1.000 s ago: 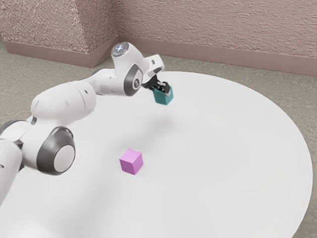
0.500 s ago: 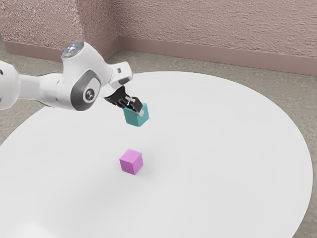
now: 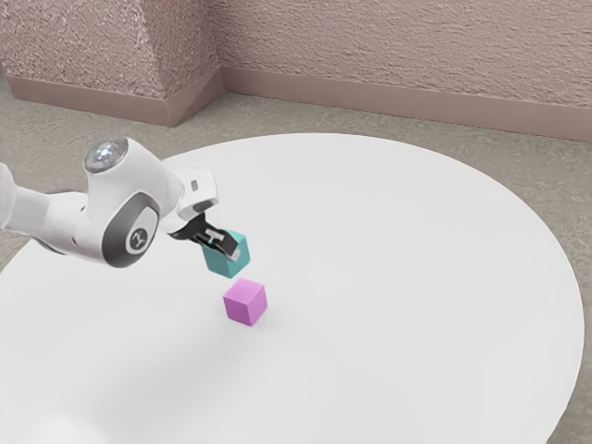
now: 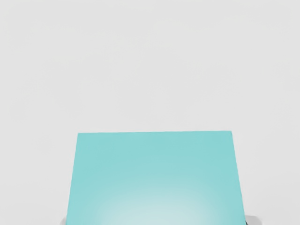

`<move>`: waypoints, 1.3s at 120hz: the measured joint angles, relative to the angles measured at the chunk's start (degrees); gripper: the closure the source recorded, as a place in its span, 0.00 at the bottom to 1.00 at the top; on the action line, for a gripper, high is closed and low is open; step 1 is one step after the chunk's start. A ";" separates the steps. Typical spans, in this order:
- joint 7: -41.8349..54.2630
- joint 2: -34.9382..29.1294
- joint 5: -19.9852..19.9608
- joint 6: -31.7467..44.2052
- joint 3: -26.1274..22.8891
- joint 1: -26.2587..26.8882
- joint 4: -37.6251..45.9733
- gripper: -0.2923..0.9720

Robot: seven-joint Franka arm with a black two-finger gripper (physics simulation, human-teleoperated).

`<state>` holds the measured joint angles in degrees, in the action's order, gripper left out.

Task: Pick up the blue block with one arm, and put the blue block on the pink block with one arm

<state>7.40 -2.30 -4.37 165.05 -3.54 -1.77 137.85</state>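
The arm [image 3: 120,217] reaches in from the exterior view's left, over the table [image 3: 416,277]. Its gripper [image 3: 218,240] clamps the held block [image 3: 228,260] off the tabletop. The resting block [image 3: 245,302] sits on the table near its middle, just below the held block and slightly toward the exterior view's right. A wall [image 3: 370,46] runs behind the table.

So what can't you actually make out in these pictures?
- Exterior view: the end effector covers the blue block's top, hiding its grip.
- Exterior view: whether the blue block hangs right over the pink block; one side angle cannot settle it.
- Wrist view: the lower edge cuts off the blue block, which hides what lies beneath.
- Exterior view: the left edge cuts off the arm's base.
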 joint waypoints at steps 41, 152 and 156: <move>1.07 5.64 -0.23 4.64 0.44 1.12 0.18 0.59; 2.57 7.73 -1.15 7.31 -0.01 0.98 -0.36 0.47; 2.60 7.72 -1.16 7.27 -0.03 0.88 -0.36 0.44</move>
<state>9.99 5.41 -5.53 172.32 -3.57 -0.89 137.49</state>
